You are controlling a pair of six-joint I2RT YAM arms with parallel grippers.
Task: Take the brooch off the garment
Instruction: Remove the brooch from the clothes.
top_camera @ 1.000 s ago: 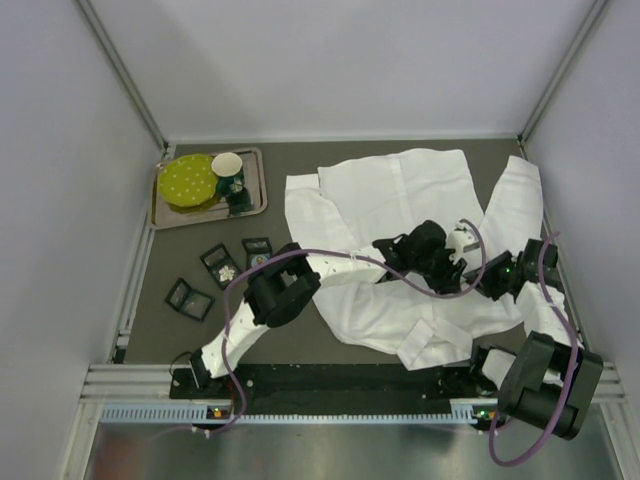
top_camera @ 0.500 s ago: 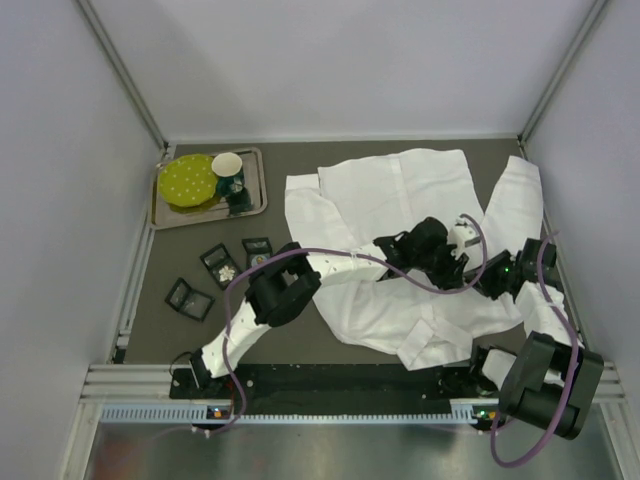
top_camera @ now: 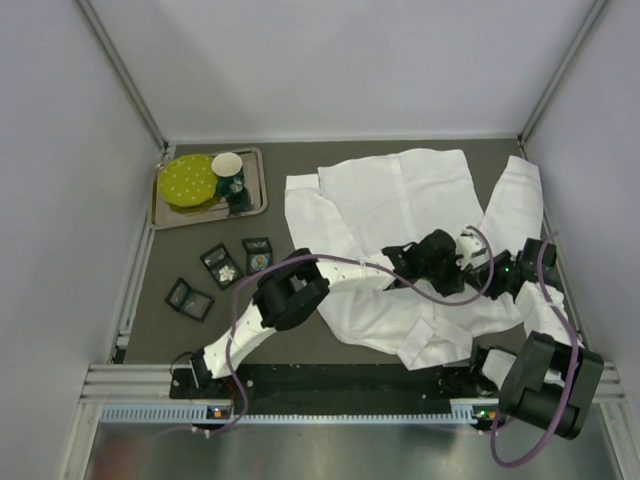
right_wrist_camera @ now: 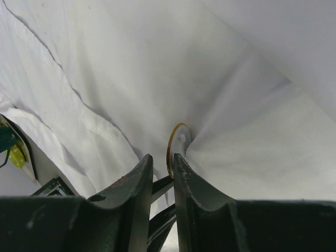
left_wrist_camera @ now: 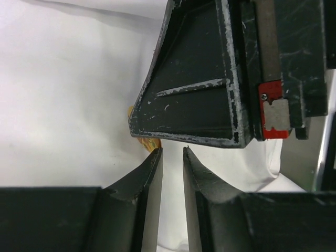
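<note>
SHIRT JOB, TOP VIEW: Two arms meet over a white garment spread across the tabletop from 12 to 5 o'clock. One sleeve runs up against the R wall at 3 o'clock. A folded edge lies close to the near-edge rail at 5 o'clock. Dark tabletop shows in a strip along the far wall at 12, and in a wider patch at 7–9 o'clock btwn the shirt's L edge and the L wall, shared w/ three small black cases. A metal tray w/ a green plate and a cup sits in the 10 o'clock corner, well apart from the shirt.

Both claws converge at approx. 3 o'clock on the shirt's R half, tips just beside each other. R claw: clenched, fingers a slit apart, on the rim of the brooch, a thin gold ring seen edge-on. The thin, creased cloth puckers and fans out from it in taut folds. L claw: fingers drawn almost together just below the R claw's finger; cannot tell if cloth is pinched. A yellow sliver of the brooch peeks out at 11 o'clock of its tips.
</note>
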